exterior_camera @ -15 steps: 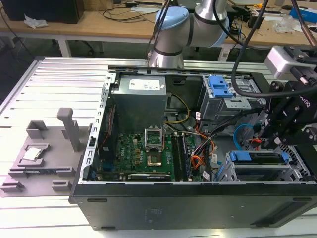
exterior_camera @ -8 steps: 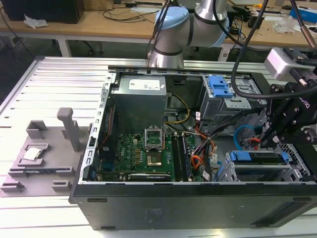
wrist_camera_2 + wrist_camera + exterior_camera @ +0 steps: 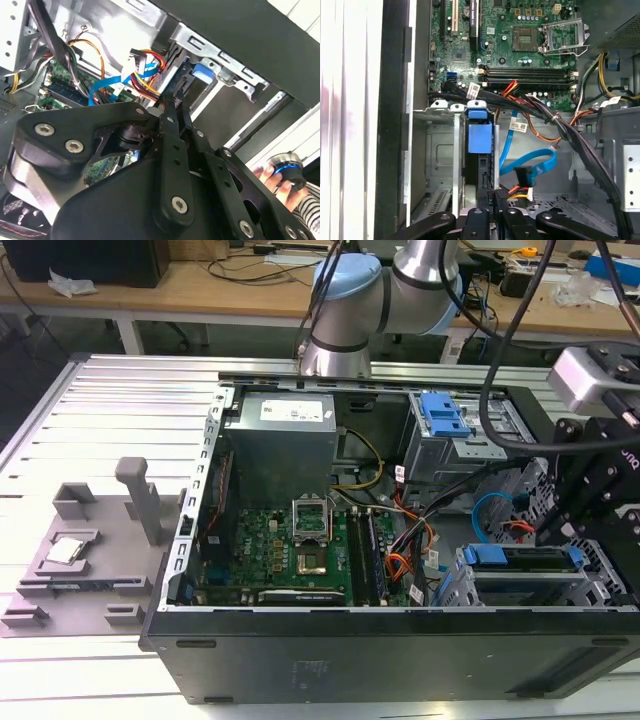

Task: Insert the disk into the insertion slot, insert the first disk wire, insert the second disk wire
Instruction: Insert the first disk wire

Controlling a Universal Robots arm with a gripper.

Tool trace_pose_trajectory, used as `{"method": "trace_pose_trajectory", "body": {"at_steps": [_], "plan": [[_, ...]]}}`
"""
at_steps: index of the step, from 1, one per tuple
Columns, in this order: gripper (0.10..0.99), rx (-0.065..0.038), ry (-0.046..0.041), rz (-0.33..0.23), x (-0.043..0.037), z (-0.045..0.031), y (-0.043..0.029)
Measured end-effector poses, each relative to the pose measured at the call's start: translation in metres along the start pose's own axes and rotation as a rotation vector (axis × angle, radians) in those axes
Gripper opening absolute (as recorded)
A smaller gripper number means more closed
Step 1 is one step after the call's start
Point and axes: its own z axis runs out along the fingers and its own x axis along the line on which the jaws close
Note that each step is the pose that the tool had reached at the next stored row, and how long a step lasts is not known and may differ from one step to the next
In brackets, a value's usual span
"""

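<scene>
Already in the insertion slot (image 3: 462,585), the disk (image 3: 204,71) sits just beyond the gripper (image 3: 176,97).

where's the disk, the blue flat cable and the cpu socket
the disk (image 3: 480,138): first wrist view, on its blue carrier's end
the blue flat cable (image 3: 540,160): first wrist view, on the looped stretch
the cpu socket (image 3: 525,35): first wrist view, on its dark square middle

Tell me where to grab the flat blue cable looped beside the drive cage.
Probably the dark plug ending the flat blue cable: solid, while the ribbon flops. Enter the black computer case by its open side, pinching the plug's flat faces.
</scene>
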Motion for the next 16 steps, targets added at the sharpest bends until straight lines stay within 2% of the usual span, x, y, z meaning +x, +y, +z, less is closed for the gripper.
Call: {"method": "trace_pose_trajectory", "body": {"at_steps": [4,16], "plan": [[0.169,0.000,-0.0001,0.000,0.0006,0.0042,-0.0013],[0.169,0.000,-0.0026,0.000,0.0004,0.0104,-0.0028]]}}
